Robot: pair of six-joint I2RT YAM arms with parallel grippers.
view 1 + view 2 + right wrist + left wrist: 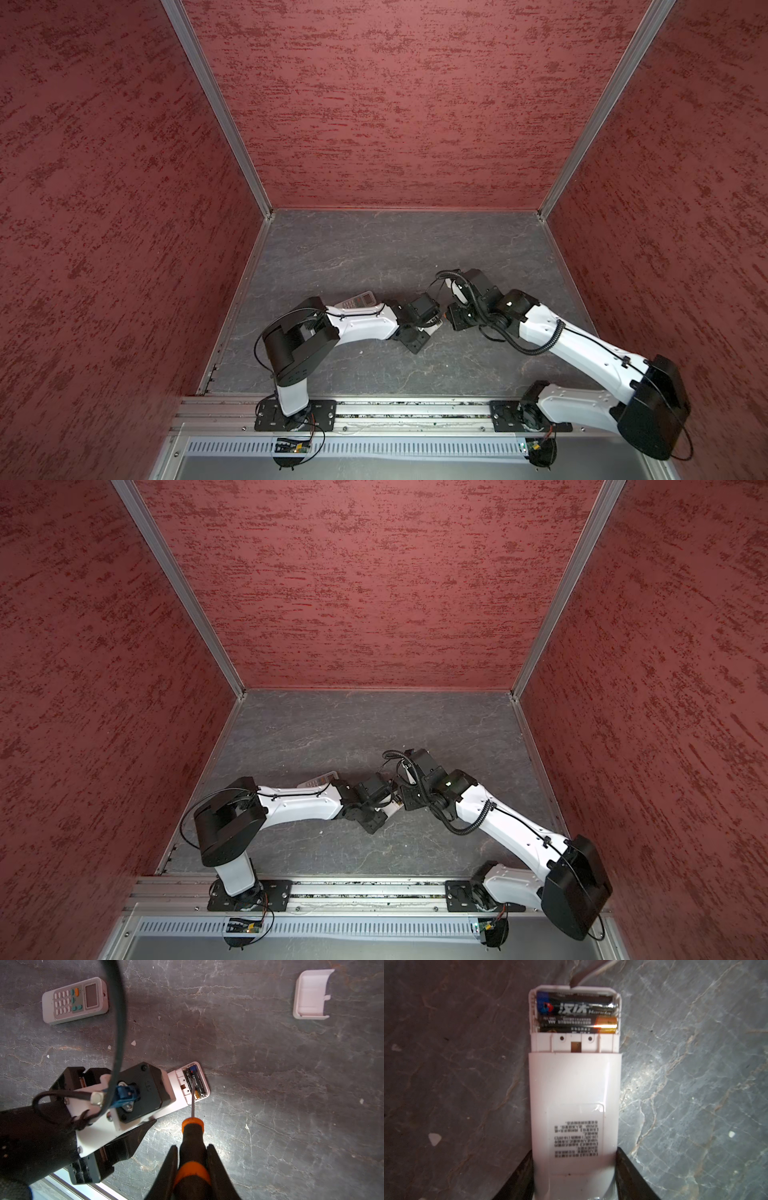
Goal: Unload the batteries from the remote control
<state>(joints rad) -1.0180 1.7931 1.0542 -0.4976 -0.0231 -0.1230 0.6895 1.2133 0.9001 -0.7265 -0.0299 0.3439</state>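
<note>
While my left pincer point(574, 1154) clamps the white remote point(574, 1088) by its label end, jaws partway apart and pressed to its two long sides, I judge the job to be short of halfway. Done so far: the back cover point(311, 994) is off and lies hollow side up on the desk point(270, 1115), well apart from the remote, so the bay is open. Left to do is everything that counts. Both batteries point(576, 1014) lie side by side in the bay, the blue-ended one against the end wall and the gold-ended one beside it, neither lifted that I can see. My right pincer point(192, 1148) is nearly closed around the black-and-orange handle of the screwdriver point(192, 1132). The blade reaches the end wall of the bay, at the blue-ended battery — whether the tip is under it I cannot tell. In both top views all this sits a little below the middle of the frame, where my two arms meet. A second remote point(356, 301), keys up, lies just above my left forearm in a top view — whether it needs emptying too I cannot say.
</note>
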